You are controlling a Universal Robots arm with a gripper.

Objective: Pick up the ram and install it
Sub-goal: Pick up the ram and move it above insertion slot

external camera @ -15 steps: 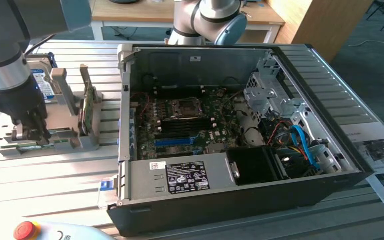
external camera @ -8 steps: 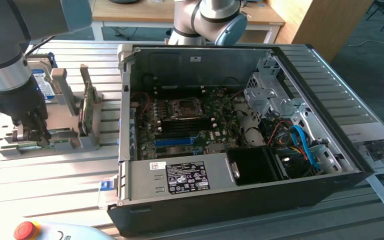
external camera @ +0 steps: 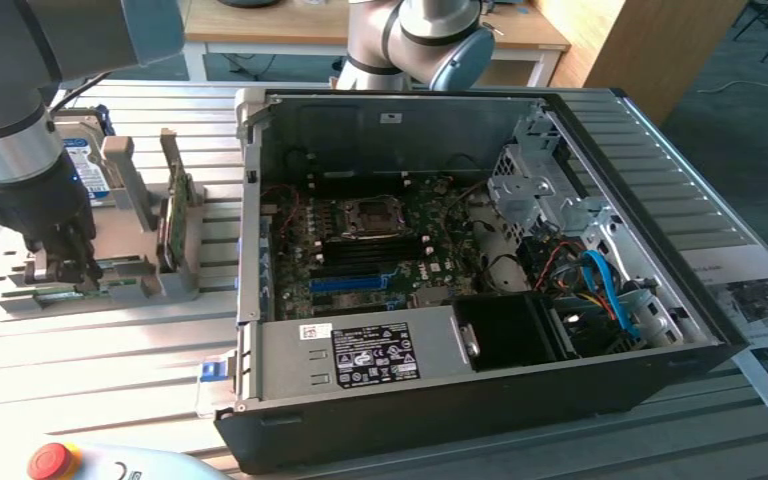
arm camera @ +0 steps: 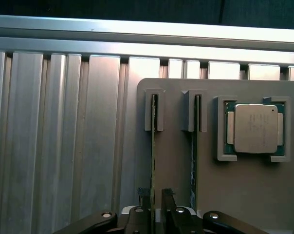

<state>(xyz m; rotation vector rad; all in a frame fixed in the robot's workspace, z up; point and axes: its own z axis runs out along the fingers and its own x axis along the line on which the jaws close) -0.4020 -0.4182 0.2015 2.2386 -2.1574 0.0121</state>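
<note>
Wrist view: gripper [arm camera: 156, 200] is straddling the ram [arm camera: 153, 146], jaws standing slightly apart with a sliver of gap on one side, not pinching. Ram is sitting on edge in the slot nearest the edge of the grey holder [arm camera: 234, 195] (second stick [arm camera: 194, 146] in the next slot, CPU [arm camera: 256, 127] in its pocket beyond). Exterior view: gripper is hanging low over the holder, to the exterior view's left of the open PC case [external camera: 491, 420].

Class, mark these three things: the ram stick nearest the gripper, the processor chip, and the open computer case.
ram [arm camera: 153, 146], wrist view, its thin green edge.
processor chip [arm camera: 254, 127], wrist view, centre of its metal lid.
computer case [external camera: 491, 420], exterior view, its dark outer wall.
</note>
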